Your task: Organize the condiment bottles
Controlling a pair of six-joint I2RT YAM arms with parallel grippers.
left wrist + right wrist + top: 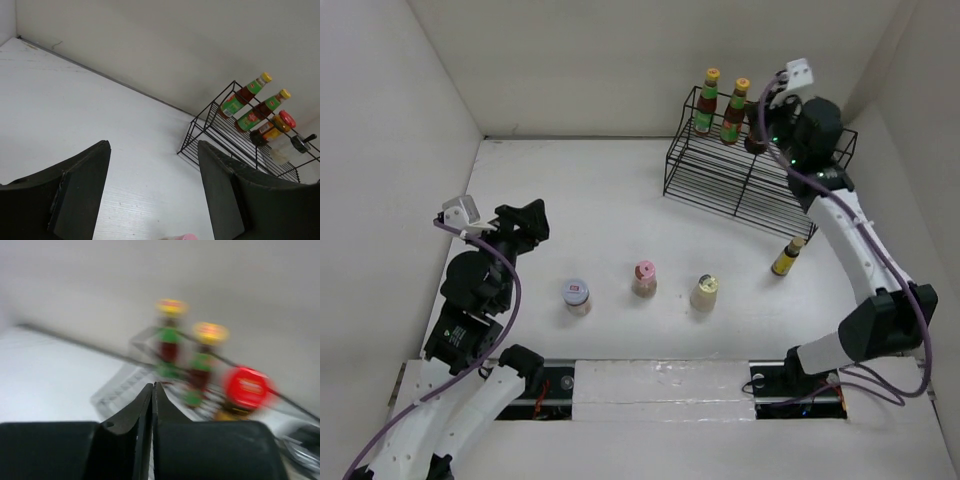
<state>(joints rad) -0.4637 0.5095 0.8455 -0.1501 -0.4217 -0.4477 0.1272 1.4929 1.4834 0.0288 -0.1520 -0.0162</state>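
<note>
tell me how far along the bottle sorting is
Done: two sauce bottles and a red-lidded jar stand on the rack. In hand: nothing; the left jaws are open, the right jaws shut and empty near the rack. Left: the white-lidded jar, pink shaker, cream shaker and small yellow bottle, all on the table.

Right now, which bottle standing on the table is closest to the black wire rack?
The small yellow-brown bottle, by the rack's right front corner; the three capped shakers stand farther left.
</note>
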